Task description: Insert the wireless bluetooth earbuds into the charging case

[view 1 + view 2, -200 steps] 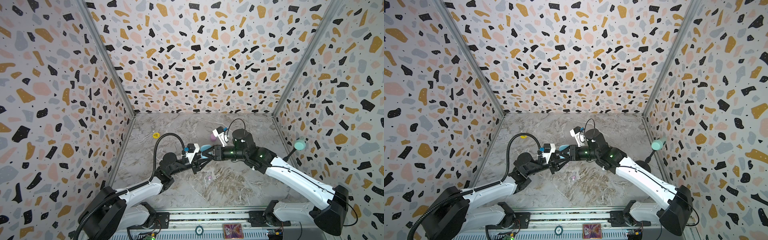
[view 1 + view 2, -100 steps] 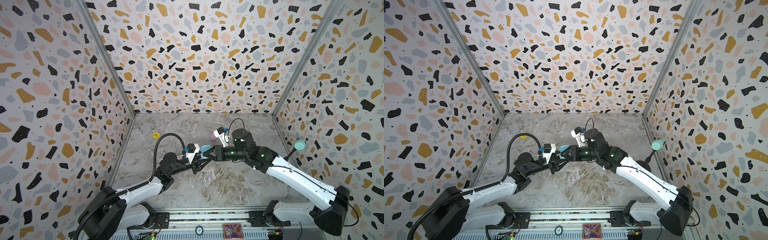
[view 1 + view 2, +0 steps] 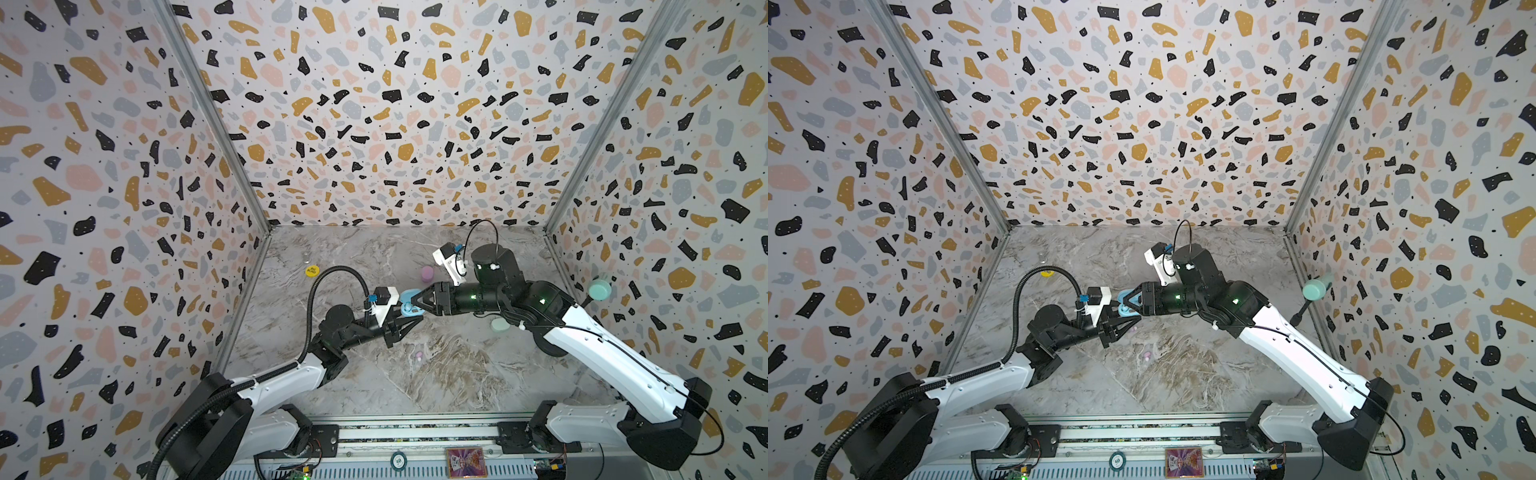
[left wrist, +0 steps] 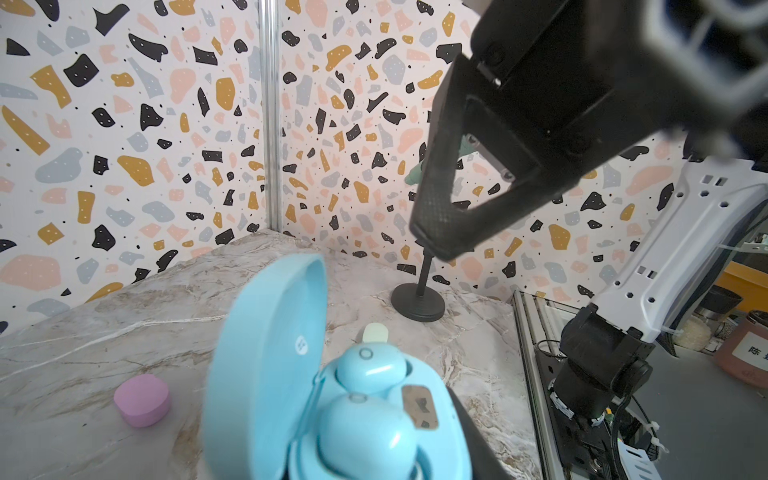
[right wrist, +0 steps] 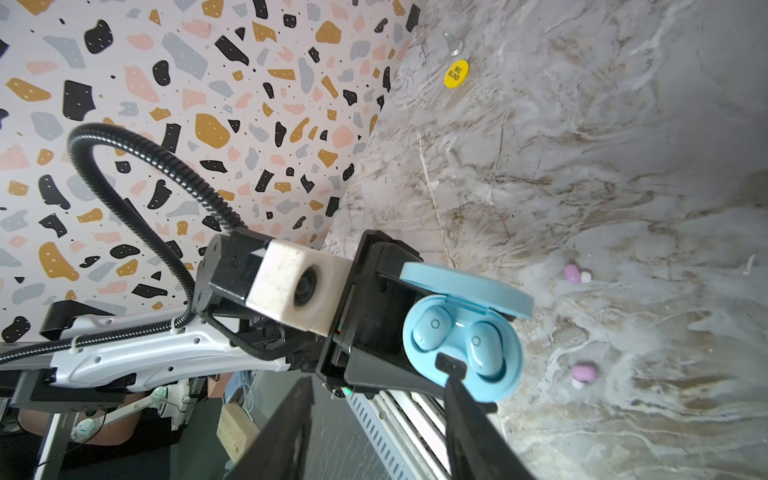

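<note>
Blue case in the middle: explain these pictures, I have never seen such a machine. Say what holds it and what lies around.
These are two robot arms on a marble table. Two pictures look down from above; the other two come from a camera on each wrist. The left gripper is shut on the open blue charging case, with two blue earbuds seated inside. The right gripper hovers open and empty close to it. On the table lie a pink case, a mint case, two pink earbuds and a yellow disc.
</note>
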`<state>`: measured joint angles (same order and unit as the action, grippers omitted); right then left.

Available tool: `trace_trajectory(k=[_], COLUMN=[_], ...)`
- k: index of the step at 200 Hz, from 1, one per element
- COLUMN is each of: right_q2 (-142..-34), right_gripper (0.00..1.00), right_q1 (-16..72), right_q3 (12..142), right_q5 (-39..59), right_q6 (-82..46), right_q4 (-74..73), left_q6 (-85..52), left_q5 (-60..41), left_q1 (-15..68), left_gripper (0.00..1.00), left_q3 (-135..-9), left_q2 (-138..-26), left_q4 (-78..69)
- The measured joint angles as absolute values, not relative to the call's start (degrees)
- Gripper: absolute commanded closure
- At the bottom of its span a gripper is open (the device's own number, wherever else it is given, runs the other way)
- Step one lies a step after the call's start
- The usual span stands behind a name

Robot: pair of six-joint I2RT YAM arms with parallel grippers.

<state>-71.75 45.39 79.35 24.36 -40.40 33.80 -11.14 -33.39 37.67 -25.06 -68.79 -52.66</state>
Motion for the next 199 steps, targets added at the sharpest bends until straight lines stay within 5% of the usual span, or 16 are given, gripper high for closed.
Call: trace_trajectory(k=[109, 199], right_q2=[-87.79, -86.04], right_gripper=[0.50, 0.54], right_q1=[39.29, 43.62], right_q3=[93.78, 91.29], right_q5=[24.40, 25.04], right_q6=[-31.48, -31.46], right_q4=[42.48, 45.08], left_q6=[-10.17, -9.80], left_q5=[-33.41, -33.32], left_q1=[37.67, 37.67], left_gripper=[0.77, 0.77], left_q3=[-25.23, -25.23], left_q2=[-68.03, -68.03], left_q4=[-51.22, -51.00])
